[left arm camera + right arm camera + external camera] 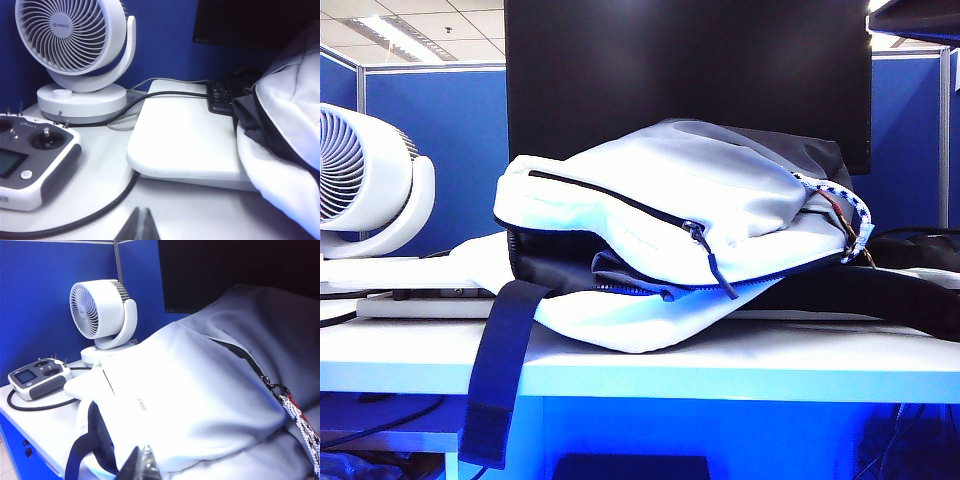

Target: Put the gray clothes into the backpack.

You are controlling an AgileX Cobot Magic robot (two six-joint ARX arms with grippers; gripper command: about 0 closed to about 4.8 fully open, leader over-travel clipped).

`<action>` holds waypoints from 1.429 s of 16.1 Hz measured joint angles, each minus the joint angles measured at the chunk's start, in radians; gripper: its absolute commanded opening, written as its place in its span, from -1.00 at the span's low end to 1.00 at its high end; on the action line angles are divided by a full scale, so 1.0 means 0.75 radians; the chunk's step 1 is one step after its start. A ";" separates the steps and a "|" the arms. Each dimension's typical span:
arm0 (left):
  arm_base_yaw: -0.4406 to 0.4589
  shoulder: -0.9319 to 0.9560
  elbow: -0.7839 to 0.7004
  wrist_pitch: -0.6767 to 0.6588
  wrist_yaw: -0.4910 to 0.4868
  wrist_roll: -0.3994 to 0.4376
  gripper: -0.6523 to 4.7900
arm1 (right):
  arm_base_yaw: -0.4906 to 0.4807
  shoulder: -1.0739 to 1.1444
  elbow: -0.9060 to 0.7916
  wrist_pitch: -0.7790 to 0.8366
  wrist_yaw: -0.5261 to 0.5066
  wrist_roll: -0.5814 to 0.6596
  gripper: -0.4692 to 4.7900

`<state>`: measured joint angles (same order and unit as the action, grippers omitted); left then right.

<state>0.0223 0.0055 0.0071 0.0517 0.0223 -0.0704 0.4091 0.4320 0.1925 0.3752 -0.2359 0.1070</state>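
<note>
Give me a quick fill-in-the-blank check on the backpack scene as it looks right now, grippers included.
1. The backpack lies on its side on the ____ table.
2. A fold of the gray clothes shows in the backpack's ____ main zipper opening.
3. Both the left gripper and the right gripper are ____ and hold nothing.
4. The round white ____ stands behind the remote controller.

Missing words: white; open; shut; fan

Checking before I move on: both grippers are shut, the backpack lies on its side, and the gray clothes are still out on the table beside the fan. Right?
Not quite. The gray clothes are not beside the white fan; the exterior view shows gray fabric inside the backpack, at its unzipped opening. The rest holds: left gripper and right gripper fingers are shut, empty.
</note>
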 measured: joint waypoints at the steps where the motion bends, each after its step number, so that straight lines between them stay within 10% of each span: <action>1: 0.000 0.000 0.000 0.000 0.001 0.021 -0.78 | 0.000 0.000 0.000 0.000 0.000 0.000 -0.84; 23: 0.000 0.000 0.000 -0.005 0.001 0.074 -0.78 | -0.023 -0.218 0.003 -0.211 0.025 -0.146 -0.84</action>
<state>0.0223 0.0055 0.0071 0.0479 0.0231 -0.0147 0.3916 0.2684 0.1947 0.2169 -0.2169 -0.0029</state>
